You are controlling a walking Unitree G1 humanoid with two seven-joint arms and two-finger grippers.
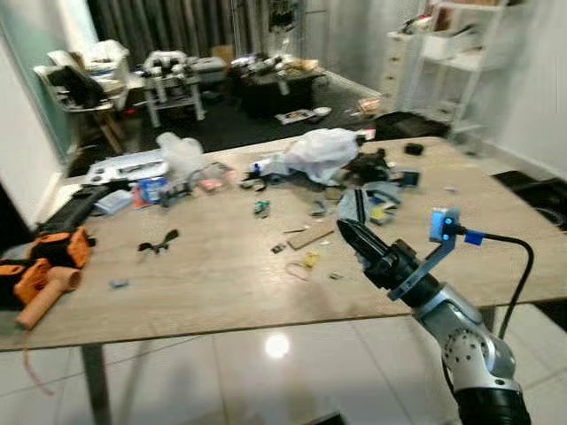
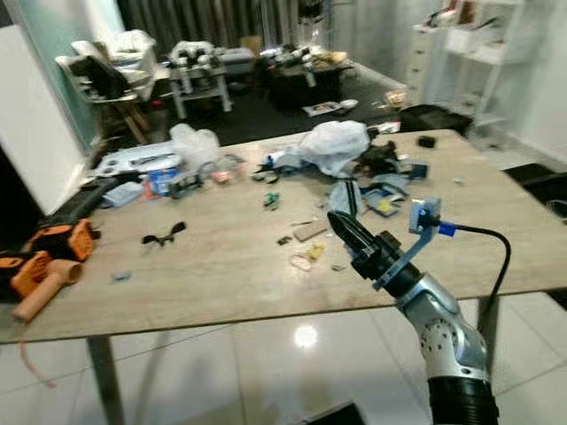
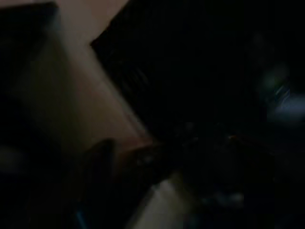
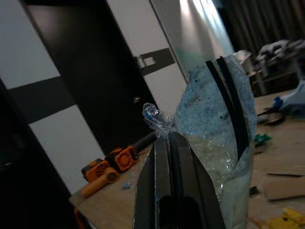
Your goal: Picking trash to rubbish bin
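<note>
My right gripper [image 1: 344,227] hovers above the near right part of the wooden table [image 1: 221,288], shut on a pale blue-grey plastic wrapper [image 4: 209,119] with two black stripes. The wrapper [image 1: 354,206] stands up from the fingertips, with crinkled clear film at the pinch. More litter lies on the table: a yellow scrap [image 1: 309,258], a flat cardboard piece [image 1: 310,236], a crumpled white bag [image 1: 323,152] and small packets around it. The left wrist view is very dark and the left gripper's fingers cannot be made out there.
An orange power tool [image 1: 49,257] and a black case lie at the table's left end. A second white bag [image 1: 182,150] sits at the far left. Beyond the table stand chairs, a low table and white shelves [image 1: 461,53]. Glossy tiled floor lies below the near edge.
</note>
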